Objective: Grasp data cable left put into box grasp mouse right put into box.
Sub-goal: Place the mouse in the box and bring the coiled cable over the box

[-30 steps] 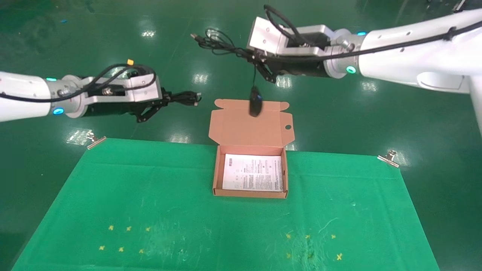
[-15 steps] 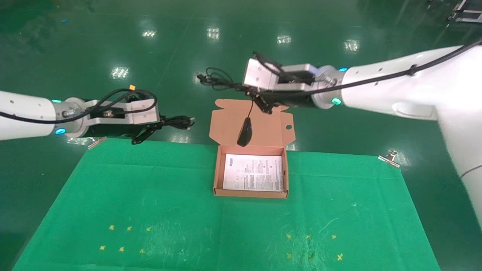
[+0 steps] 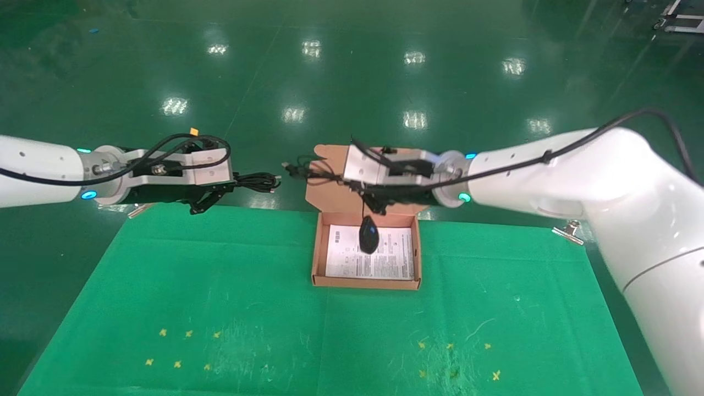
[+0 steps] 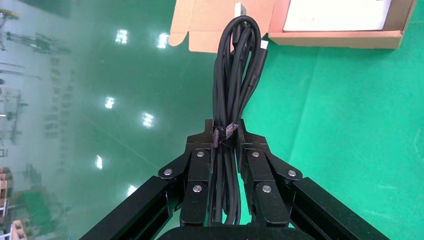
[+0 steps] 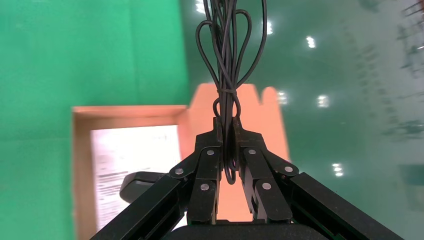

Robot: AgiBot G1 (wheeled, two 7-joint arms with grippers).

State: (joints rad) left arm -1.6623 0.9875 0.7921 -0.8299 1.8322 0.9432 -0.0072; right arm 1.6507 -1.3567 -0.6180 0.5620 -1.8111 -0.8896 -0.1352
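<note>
R gripper jaws clamp cord; mouse dangles over box.
Risk: bundled cord spills outside on release. L gripper jaws pinch data cable.

No text, brand or number can be read. The only printing stands on the white sheet at the bottom of the box: several rows of fine dark print, with a small dark block in one corner and a few faint outline figures, all too small to make out. In the right wrist view the same sheet shows only blurred lines.
</note>
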